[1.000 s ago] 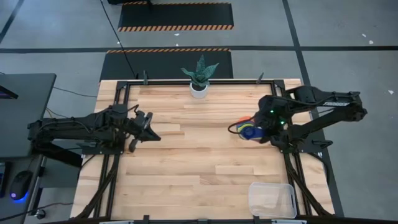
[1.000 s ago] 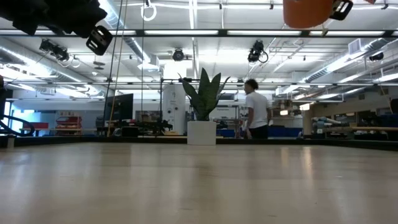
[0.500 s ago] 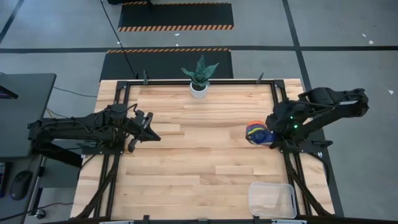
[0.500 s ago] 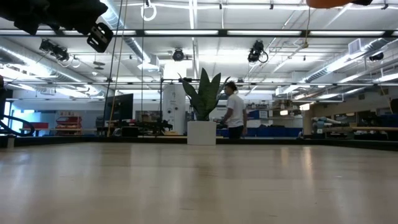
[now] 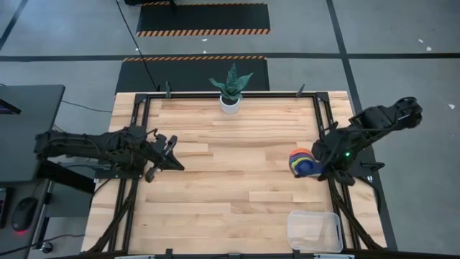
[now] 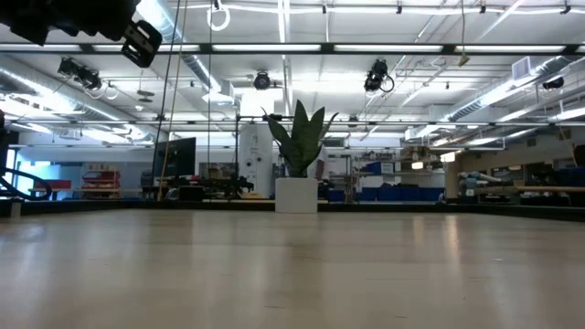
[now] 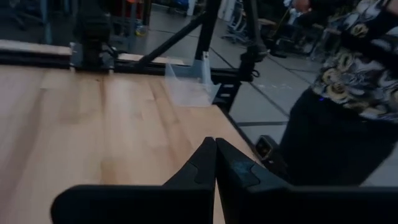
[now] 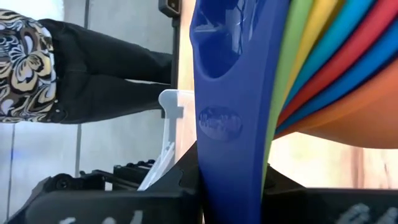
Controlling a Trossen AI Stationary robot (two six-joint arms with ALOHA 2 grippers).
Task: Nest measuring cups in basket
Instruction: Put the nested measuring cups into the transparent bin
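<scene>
Carrying the nested measuring cups (image 5: 305, 161) toward the basket (image 5: 314, 230). Right claw (image 5: 317, 165) clamped on the stacked handles, the navy handle (image 8: 233, 124) outermost between the fingers, the bowls fanned out just ahead of the fingertips. Stack held clear of the bench (image 5: 230, 173), near its right edge; basket well off from that claw, at the near right corner, lying empty so far as the overhead view shows.

To do this well, in judgement:
- Keep the grip firm and unchanged; pinched only at the handles, so a loosened hold could let the bowls splay or slide apart.
- Travel level and without jerks; a tilt toward the bowls risks the inner cups slipping out of the nest.
- Come in above the basket's rim with height to spare, centre over the floor of it, then lower until the bottom cup rests before letting go.
- Watch the clear wall: hard to see, easy to clip with the stack or the claw.

Left claw (image 5: 169, 148) pinched fully shut on nothing, hovering over the left part of the bench, far across from the right claw and the cups; simply waiting.

Count:
- Measuring cups: one stack; six colour bands clearly told in the wrist view (navy, green, yellow, light blue, red, orange); a seventh not made out for sure.
- Basket: one.
- Plant pot (image 5: 230, 104): one, at the far edge, well beyond both claws.
- Claws: two.
</scene>
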